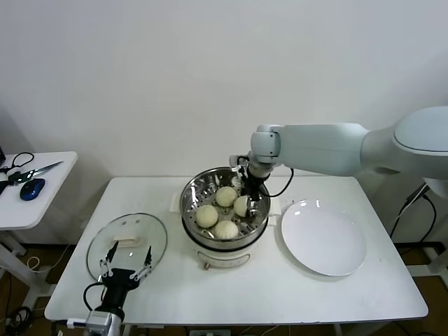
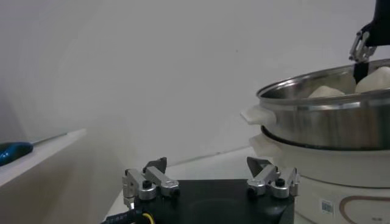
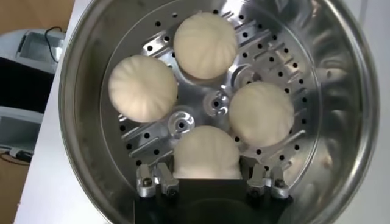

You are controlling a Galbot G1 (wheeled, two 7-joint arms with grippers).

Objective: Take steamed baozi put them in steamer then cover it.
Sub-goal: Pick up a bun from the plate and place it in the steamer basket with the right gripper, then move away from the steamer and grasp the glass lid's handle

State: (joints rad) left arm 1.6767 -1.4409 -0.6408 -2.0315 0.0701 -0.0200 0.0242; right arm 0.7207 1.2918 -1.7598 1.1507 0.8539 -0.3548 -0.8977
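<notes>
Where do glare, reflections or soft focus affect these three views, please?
Head view: ceiling light glints on the white plate and the glass cover. Right wrist view: the steamer wall mirrors bright streaks; the baozi stay sharp. Left wrist view: the left gripper looks soft, dark against a washed-out wall.

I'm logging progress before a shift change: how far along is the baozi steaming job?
Done: all four baozi sit on the perforated tray in the steamer, and the white plate is bare. In hand: the right gripper is inside the pot, its fingers either side of the last bun. Left: the glass cover lies on the table, with the open left gripper above it.
</notes>
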